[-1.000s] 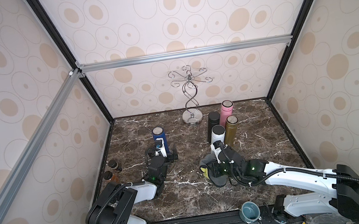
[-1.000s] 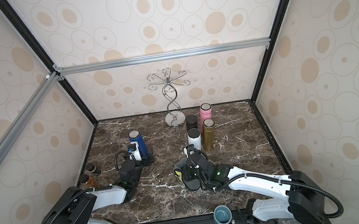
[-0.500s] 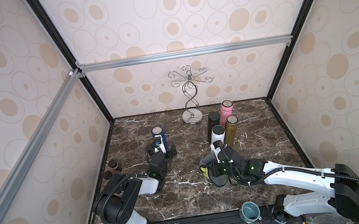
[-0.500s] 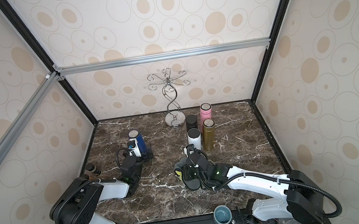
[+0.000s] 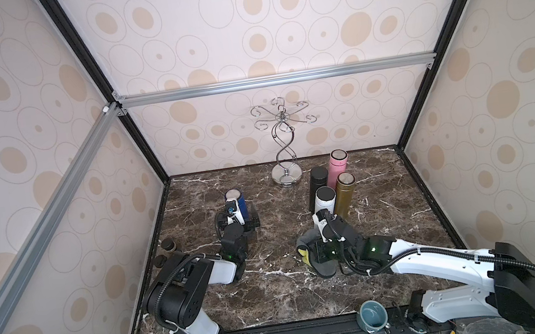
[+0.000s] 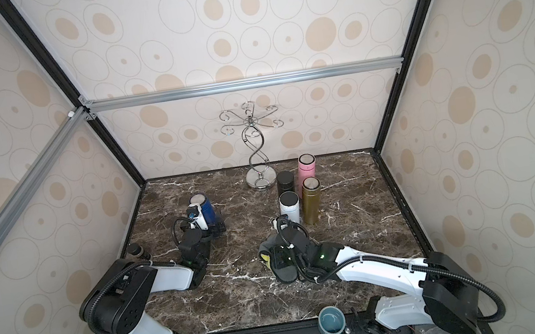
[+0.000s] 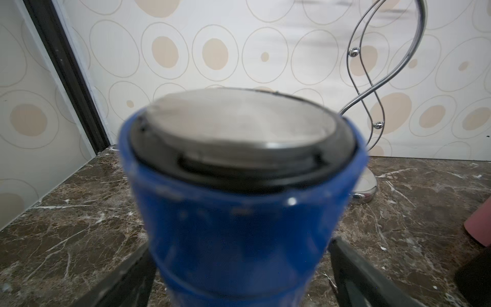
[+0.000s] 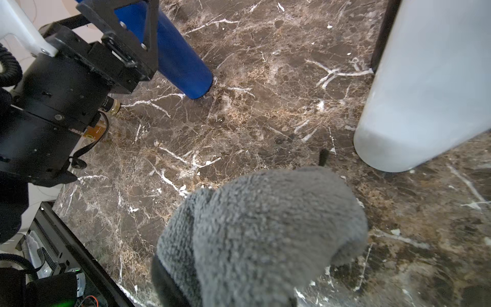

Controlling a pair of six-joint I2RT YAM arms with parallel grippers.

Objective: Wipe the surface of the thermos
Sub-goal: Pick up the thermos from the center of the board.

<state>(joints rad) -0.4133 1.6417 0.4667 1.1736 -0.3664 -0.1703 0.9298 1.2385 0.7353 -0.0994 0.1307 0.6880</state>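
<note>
Bracketing the blue thermos (image 5: 242,207) at the left rear of the worktop (image 5: 276,291), the left tool (image 5: 245,220) stands spread wide, its fingers (image 7: 353,271) on either side of the upright body. Whether the pads touch cannot be told; no squeeze shows. Likely purpose: steady the flask against sliding or tipping under rubbing.

Toward the middle, the right tool (image 5: 317,252) is clamped on a bunched grey cloth (image 8: 265,234) that covers its tips, low over the marble, carried as the wiper. The cloth is well apart from the thermos, with bare marble between, so wiping is judged not yet begun.

Just beyond the cloth stands a white flask (image 5: 324,199), with a black flask (image 5: 317,177), pink flask (image 5: 336,168) and gold flask (image 5: 344,196) close by, probably bystanders.
</note>
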